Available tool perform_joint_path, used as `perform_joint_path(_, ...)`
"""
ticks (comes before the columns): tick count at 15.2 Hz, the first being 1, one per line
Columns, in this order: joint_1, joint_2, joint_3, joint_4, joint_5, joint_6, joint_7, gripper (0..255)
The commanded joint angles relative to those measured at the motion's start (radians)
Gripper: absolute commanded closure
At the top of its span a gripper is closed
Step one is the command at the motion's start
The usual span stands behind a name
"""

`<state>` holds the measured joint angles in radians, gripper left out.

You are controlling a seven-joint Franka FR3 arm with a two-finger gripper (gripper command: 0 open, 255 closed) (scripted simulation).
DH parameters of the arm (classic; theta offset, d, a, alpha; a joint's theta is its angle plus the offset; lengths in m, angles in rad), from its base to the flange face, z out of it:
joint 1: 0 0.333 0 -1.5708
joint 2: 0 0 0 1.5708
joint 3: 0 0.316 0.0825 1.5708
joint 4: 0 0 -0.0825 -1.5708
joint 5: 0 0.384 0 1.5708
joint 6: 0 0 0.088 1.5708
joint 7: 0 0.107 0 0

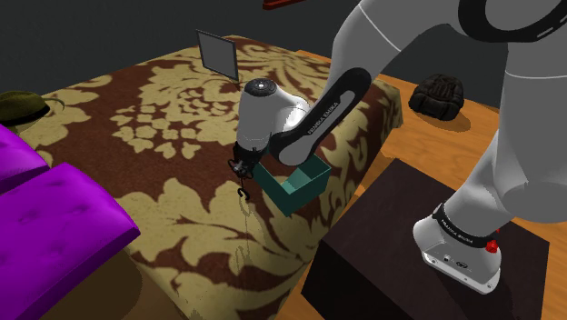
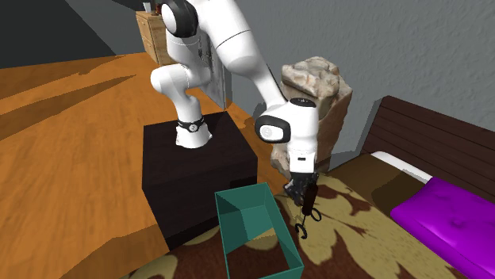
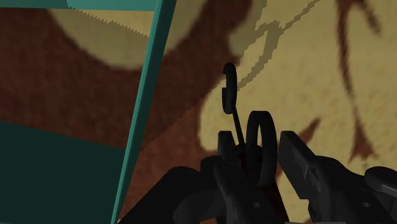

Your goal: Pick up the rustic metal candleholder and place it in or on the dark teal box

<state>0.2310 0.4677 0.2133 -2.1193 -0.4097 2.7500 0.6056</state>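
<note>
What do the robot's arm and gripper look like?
A white arm of rounded shells with dark joints, a black band lettered in white on the forearm, a red knob near its base, and an all-black two-finger gripper.

Box (image 1: 304, 182) on bed (image 1: 164, 118); candleholder (image 2: 308, 214) in pincer (image 2: 305, 194), just beside box; stand (image 1: 391, 236) beside bed.

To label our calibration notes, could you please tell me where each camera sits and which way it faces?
Shoulder view: beside the stand, looking down over the patterned bed; arm and base show.
Second exterior view: across the bed, facing the stand; arm shows.
Wrist view: on the hand, looking down; end effector clasps the candleholder.
All share the teal box.
</note>
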Motion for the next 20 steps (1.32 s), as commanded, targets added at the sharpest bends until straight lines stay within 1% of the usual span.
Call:
perform_joint_path(1, 0.000, 0.000, 0.000, 0.000, 0.000, 0.000, 0.000, 255)
perform_joint_path(8, 0.000, 0.000, 0.000, 0.000, 0.000, 0.000, 0.000, 255)
perform_joint_path(20, -0.049, -0.131, 0.067, -0.008, 0.091, -0.119, -0.076, 255)
